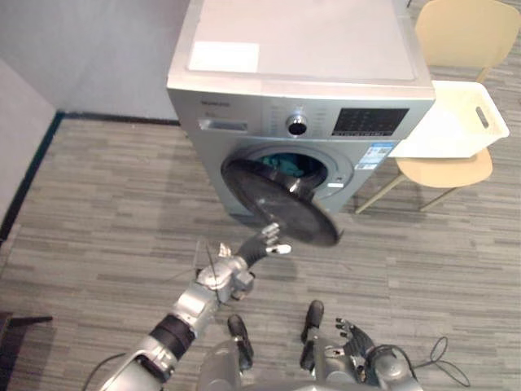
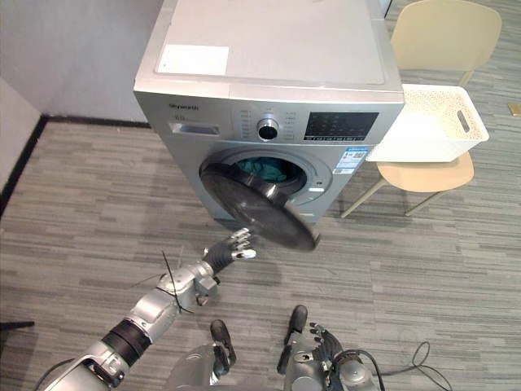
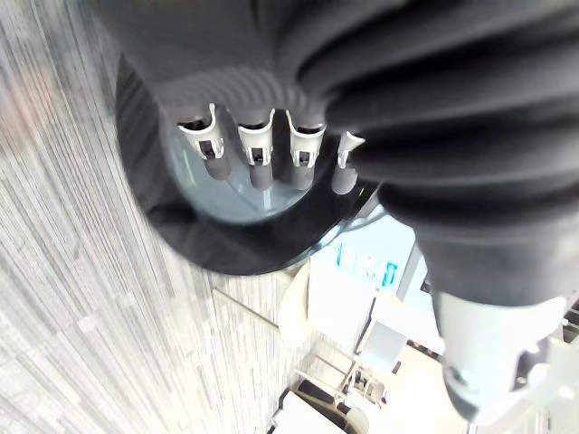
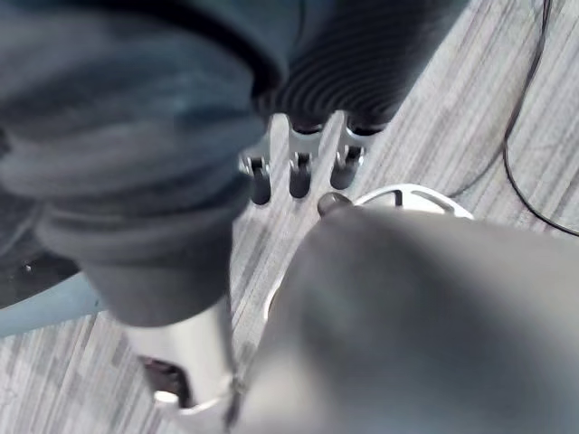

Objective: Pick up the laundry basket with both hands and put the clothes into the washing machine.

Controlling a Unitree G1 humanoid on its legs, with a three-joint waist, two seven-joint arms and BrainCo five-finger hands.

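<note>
Laundry basket (image 1: 491, 110): white, perforated wall with a slot handle. It sits on the seat of a tan chair (image 1: 444, 169), right of the washing machine (image 1: 309, 49) and touching its right side. Neither hand is on it.

Clothes (image 1: 285, 165): teal fabric visible inside the drum opening, behind the door's upper edge.

Washing machine: silver-grey front loader with a dial and a dark display panel on the front. A white sheet lies flat on its lid at the near left. The door (image 1: 281, 204) is round and dark, swung open and angled out toward the near side over the floor.

Left hand (image 1: 273, 243): reaches up from the lower left to the near rim of the door. In the left wrist view the fingers (image 3: 258, 154) are extended, not curled, with their dark tips against the door's glass face. The hand is open and clasps nothing.

Right hand (image 1: 352, 336): low at the near right, close to the robot's body and well apart from both door and basket. Its fingers are relaxed and slightly spread, holding nothing.

Floor (image 1: 122, 204): grey wood-grain planks. A pale wall stands behind the machine.
</note>
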